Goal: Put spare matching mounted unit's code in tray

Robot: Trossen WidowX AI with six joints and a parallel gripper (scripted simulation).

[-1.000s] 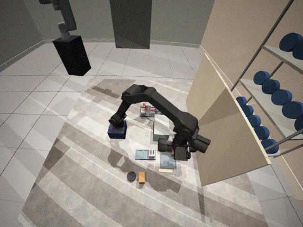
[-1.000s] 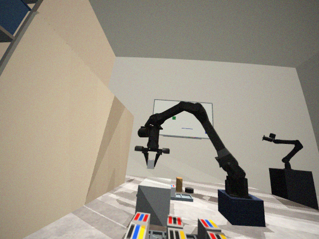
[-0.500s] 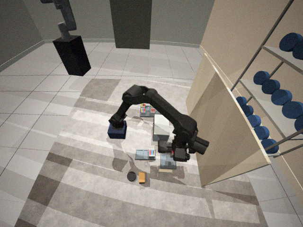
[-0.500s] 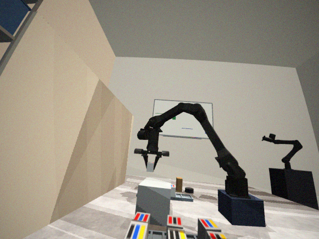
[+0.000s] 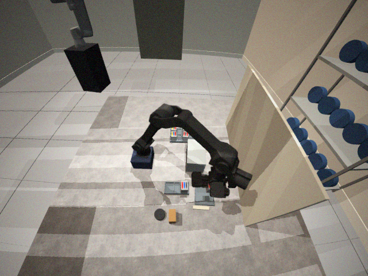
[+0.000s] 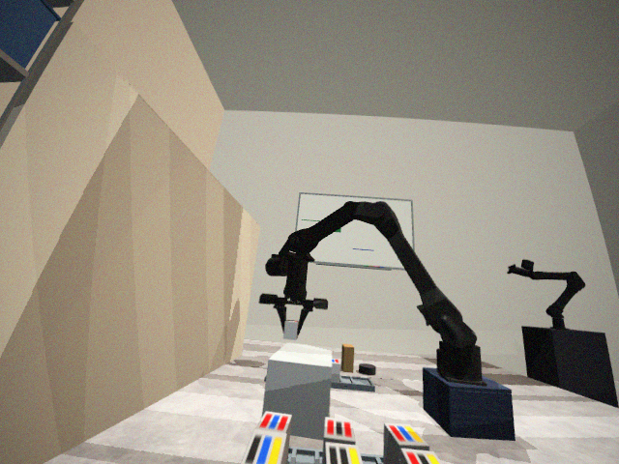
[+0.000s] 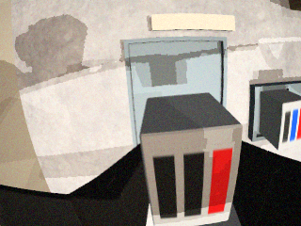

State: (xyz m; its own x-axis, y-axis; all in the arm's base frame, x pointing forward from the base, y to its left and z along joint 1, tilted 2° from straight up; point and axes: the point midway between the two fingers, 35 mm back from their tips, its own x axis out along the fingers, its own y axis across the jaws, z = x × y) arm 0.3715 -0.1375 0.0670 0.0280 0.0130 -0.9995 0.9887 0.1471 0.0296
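Observation:
My gripper [image 6: 291,332] is shut on a grey spare block [image 6: 290,328] [image 7: 190,176], whose label shows black, black and red bars in the wrist view. It holds the block in the air by the near end of the shallow blue-grey tray [image 5: 203,199] [image 7: 207,77], which looks empty. A unit [image 5: 184,185] [image 7: 274,113] with black, blue and red bars sits in a two-part holder [image 5: 171,188] [image 6: 357,384]. Several spares with other bar codes, such as one marked red, black, red [image 6: 338,428], stand in a rack [image 6: 305,455]. No code on a mounted unit's back can be made out for certain.
A pale grey box [image 5: 196,153] [image 6: 298,391] stands between rack and tray. A cream strip [image 5: 200,207] [image 7: 193,23] lies beyond the tray. An orange block [image 5: 172,215] [image 6: 347,358] and a dark disc [image 5: 159,214] [image 6: 367,368] lie near. A tall tan panel [image 5: 261,148] [image 6: 174,249] stands beside the arm.

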